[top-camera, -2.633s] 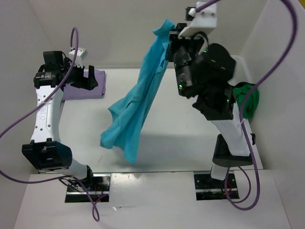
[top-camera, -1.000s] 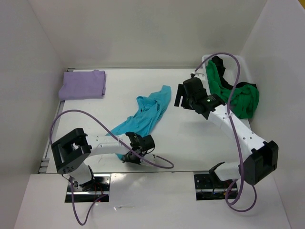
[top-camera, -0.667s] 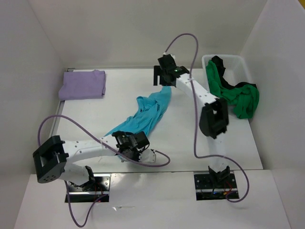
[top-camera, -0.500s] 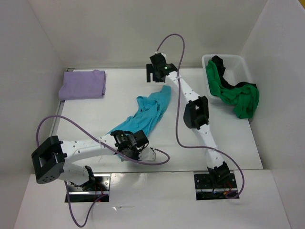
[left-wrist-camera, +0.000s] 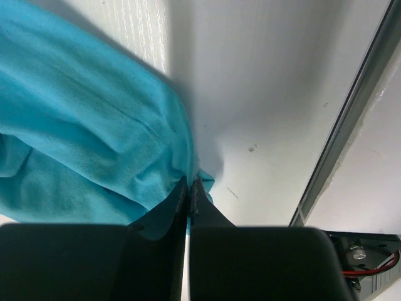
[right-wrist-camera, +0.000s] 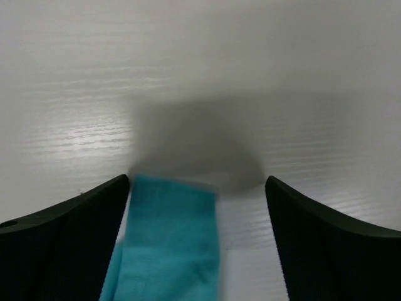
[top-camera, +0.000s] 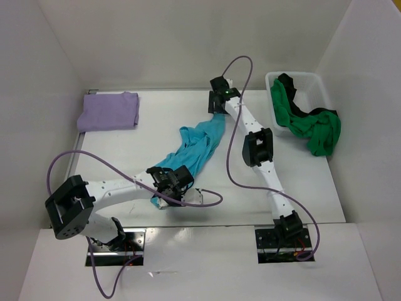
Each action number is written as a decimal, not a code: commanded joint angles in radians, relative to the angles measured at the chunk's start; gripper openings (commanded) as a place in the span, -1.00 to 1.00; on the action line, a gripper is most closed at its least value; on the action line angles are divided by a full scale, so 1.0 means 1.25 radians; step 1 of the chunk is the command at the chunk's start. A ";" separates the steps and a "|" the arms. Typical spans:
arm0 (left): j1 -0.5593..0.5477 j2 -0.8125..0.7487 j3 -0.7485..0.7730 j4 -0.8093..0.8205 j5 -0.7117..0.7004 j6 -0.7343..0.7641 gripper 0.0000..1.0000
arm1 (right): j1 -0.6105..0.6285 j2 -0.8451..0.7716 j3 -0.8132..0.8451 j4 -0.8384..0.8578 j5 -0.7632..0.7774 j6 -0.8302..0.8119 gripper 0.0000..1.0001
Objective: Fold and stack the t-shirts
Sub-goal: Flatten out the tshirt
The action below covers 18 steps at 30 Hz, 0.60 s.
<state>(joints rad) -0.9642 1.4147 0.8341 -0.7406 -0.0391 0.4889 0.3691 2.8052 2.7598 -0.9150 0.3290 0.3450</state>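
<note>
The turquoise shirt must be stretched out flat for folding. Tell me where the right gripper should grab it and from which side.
Grip the narrow far end of the turquoise shirt, coming down at a slant from above. That end lies flat as a thin strip between the open fingers of the right gripper. The left gripper is shut on the near corner, so pulling apart would likely spread it.

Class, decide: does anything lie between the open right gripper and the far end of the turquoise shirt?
Nothing visible does. The right gripper hangs open over the tip of the turquoise shirt, which lies between its jaws. Only the table shows around it.
</note>
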 commanded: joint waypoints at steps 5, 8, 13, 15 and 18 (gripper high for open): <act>0.007 0.006 0.020 0.000 -0.020 -0.024 -1.00 | 0.036 0.020 -0.009 -0.055 -0.030 -0.011 0.21; 0.007 0.006 0.020 0.000 -0.037 -0.024 -1.00 | 0.036 0.003 -0.017 -0.062 -0.077 -0.020 -0.30; 0.055 -0.009 0.038 0.016 -0.116 -0.055 -1.00 | 0.026 -0.066 -0.033 -0.078 -0.124 -0.027 -1.00; 0.123 -0.019 0.073 0.025 -0.189 -0.055 -1.00 | 0.019 -0.158 -0.042 -0.078 -0.108 -0.034 -1.00; 0.256 -0.038 0.175 0.055 -0.246 -0.016 -1.00 | -0.009 -0.272 -0.030 -0.068 -0.085 -0.042 -1.00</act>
<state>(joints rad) -0.7624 1.4181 0.9169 -0.7292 -0.2127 0.4652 0.3962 2.7148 2.6930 -0.9836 0.2192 0.3122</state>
